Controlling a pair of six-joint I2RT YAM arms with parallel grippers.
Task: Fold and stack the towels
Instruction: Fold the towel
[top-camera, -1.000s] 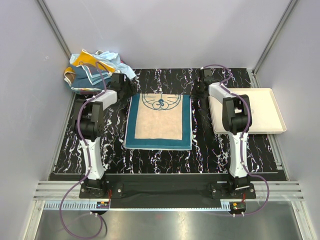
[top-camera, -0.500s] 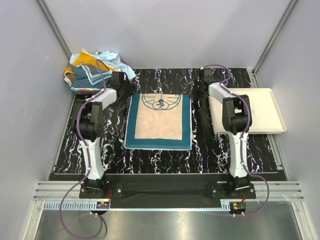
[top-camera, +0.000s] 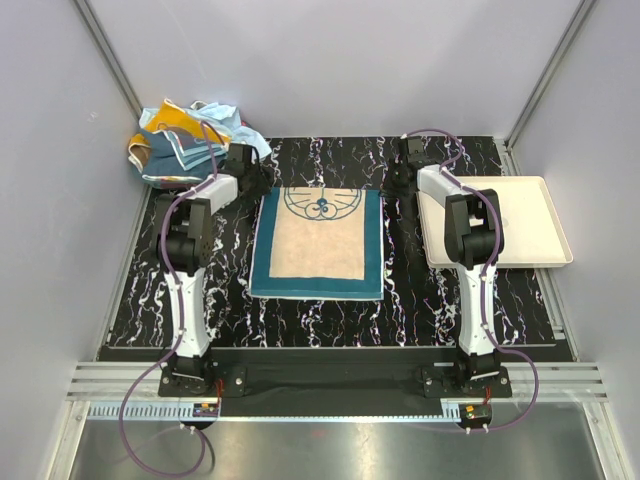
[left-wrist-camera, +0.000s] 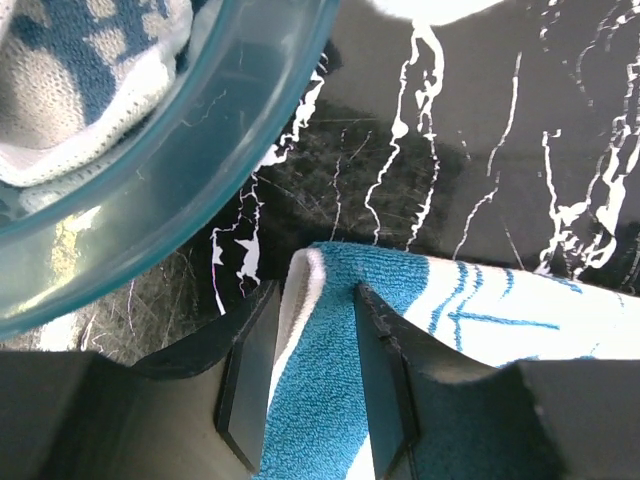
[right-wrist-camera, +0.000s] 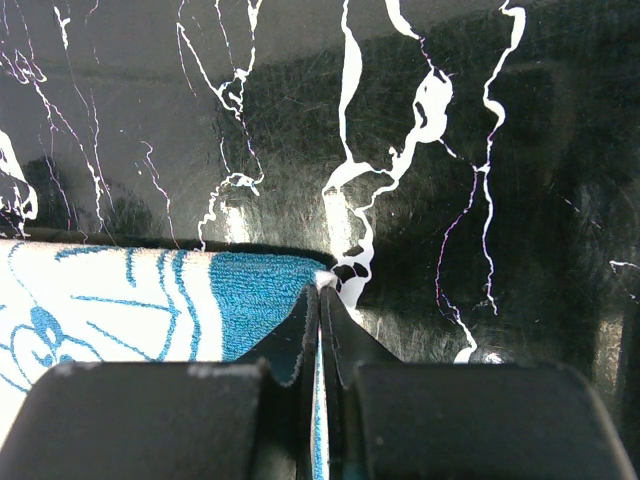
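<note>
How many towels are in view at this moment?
At least 3. The teal towel lies flat in the middle of the mat. An orange-yellow towel and a light blue towel are crumpled in the pile at the far left; more may be hidden there.

Top view: high above the near edge, looking down on the whole table (top-camera: 330, 310). Wrist views: close, each on one far corner of the teal towel (top-camera: 318, 245), shared with the top view.
</note>
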